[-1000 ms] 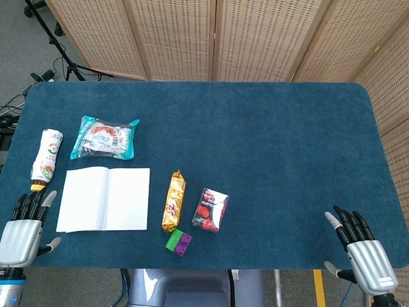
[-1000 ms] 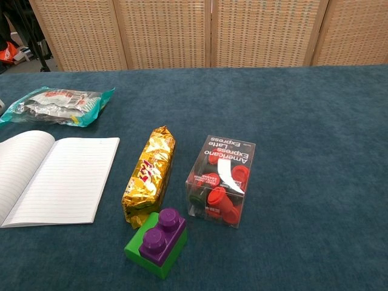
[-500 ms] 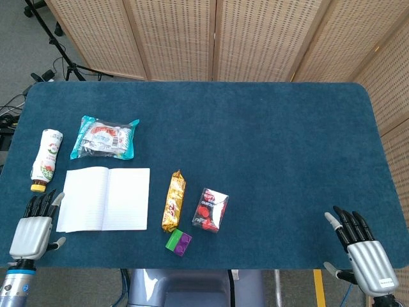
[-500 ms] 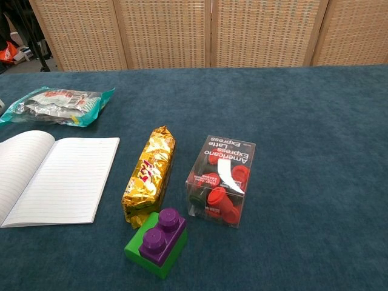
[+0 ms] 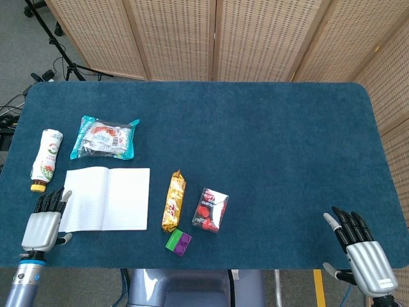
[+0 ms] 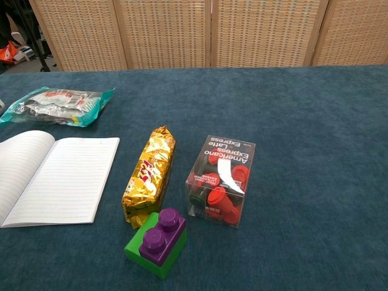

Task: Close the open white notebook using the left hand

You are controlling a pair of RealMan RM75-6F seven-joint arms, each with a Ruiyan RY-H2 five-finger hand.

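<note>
1. The white notebook (image 5: 105, 199) is seen lying open and flat on the blue table (image 5: 268, 141), near its front-left edge.
2. The left hand (image 5: 44, 220) is held empty with fingers extended, just beside the notebook's left edge.
3. The right hand (image 5: 359, 248) is held empty with fingers spread at the table's front-right corner.
4. A gold snack bar (image 5: 173, 200) is seen right of the notebook.

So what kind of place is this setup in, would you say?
Probably a robot lab or data-collection studio, not a home. A blue felt-covered table stands before woven folding screens, tripod legs and cables lie on a grey floor, and unrelated props sit out: an open notebook and a toy block.
</note>
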